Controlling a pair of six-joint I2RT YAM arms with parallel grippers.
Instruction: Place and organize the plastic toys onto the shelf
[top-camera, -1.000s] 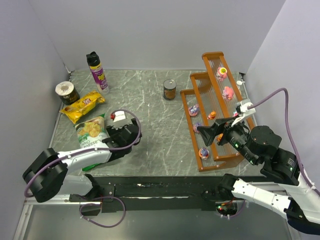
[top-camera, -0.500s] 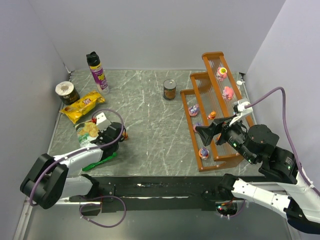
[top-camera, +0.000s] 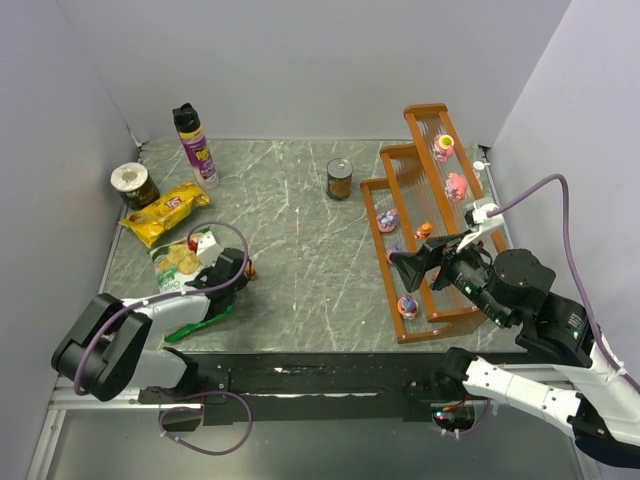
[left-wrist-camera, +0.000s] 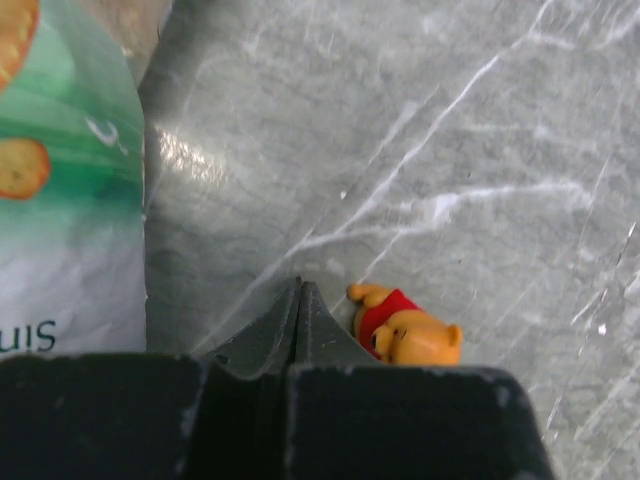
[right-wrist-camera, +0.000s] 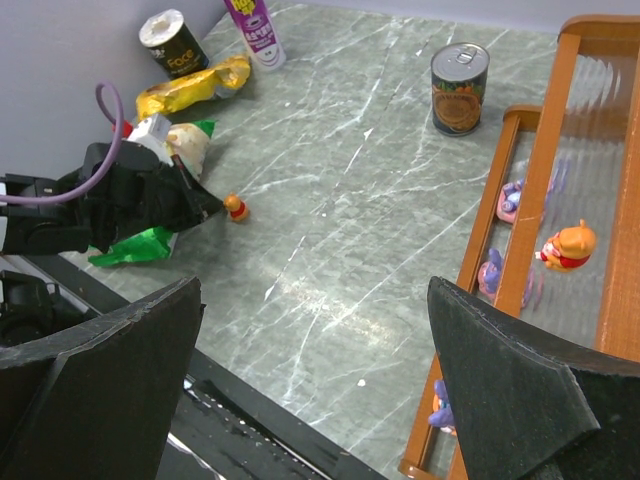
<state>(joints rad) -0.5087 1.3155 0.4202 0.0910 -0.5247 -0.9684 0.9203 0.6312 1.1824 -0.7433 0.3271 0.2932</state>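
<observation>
Plastic toys (top-camera: 456, 185) mostly on shelf (top-camera: 424, 107); we judge one bear figurine (left-wrist-camera: 405, 333) unplaced.
Left tool (left-wrist-camera: 300, 300) closed empty beside it, lower centre; right tool (right-wrist-camera: 312, 300) wide.

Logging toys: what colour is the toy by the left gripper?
The toy is orange-yellow with a red top; the left wrist view shows it best.

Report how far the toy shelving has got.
Done: several toys already stand on the shelf. In hand: nothing; the left claw is shut beside an orange bear toy on the table, and the right claw hangs open and empty. Left: shelving that bear.
</observation>
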